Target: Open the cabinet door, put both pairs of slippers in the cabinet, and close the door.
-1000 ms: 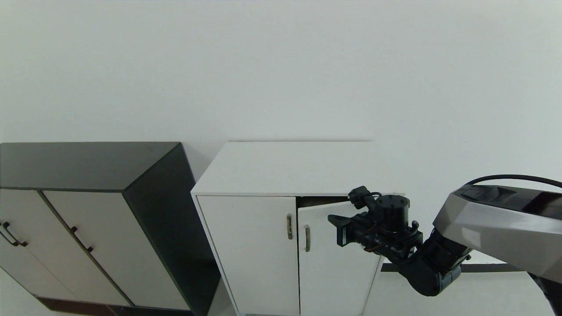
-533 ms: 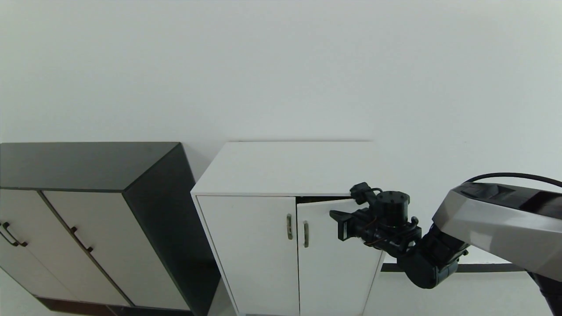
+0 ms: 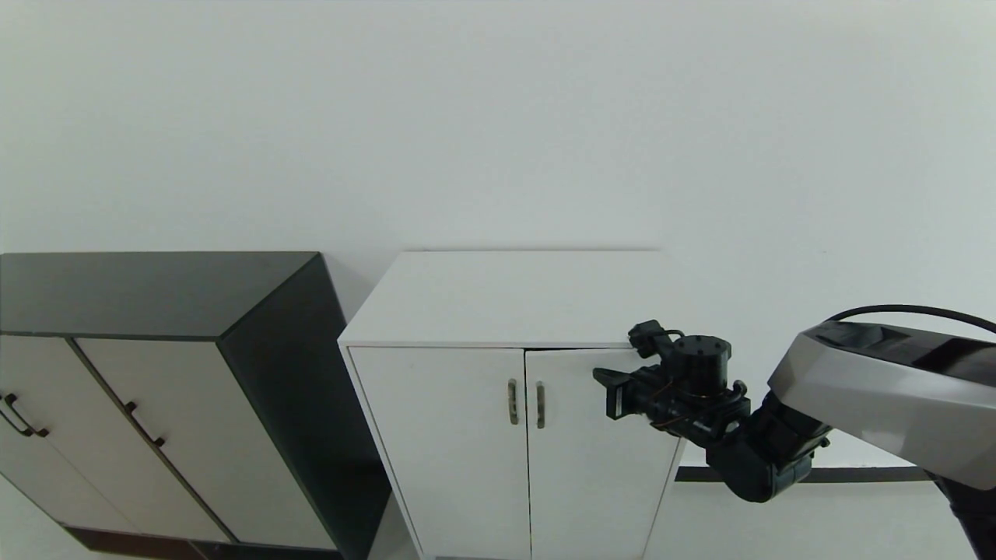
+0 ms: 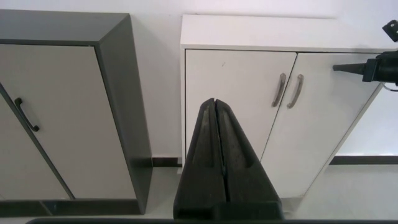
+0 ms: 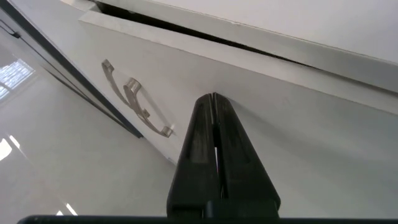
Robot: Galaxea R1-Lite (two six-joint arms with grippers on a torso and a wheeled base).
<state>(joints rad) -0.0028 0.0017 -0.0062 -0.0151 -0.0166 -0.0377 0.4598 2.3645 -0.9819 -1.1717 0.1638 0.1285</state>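
The white cabinet (image 3: 506, 299) stands against the wall with two doors and two metal handles (image 3: 539, 404) side by side at the centre. My right gripper (image 3: 601, 377) is shut, its tip against the face of the right door (image 3: 591, 474) near that door's upper part. In the right wrist view the shut fingers (image 5: 214, 99) touch the door panel (image 5: 298, 143), and a thin dark gap runs along its top edge. My left gripper (image 4: 215, 102) is shut and holds nothing, well back from the cabinet (image 4: 236, 93) and facing the left door.
A black cabinet (image 3: 156, 292) with pale doors and dark handles stands close to the left of the white one. The white wall (image 3: 498, 117) is behind both. A dark baseboard strip (image 3: 856, 473) runs along the wall at the right.
The right door has swung from ajar to nearly flush with the left one. My right gripper has moved with it towards the cabinet.
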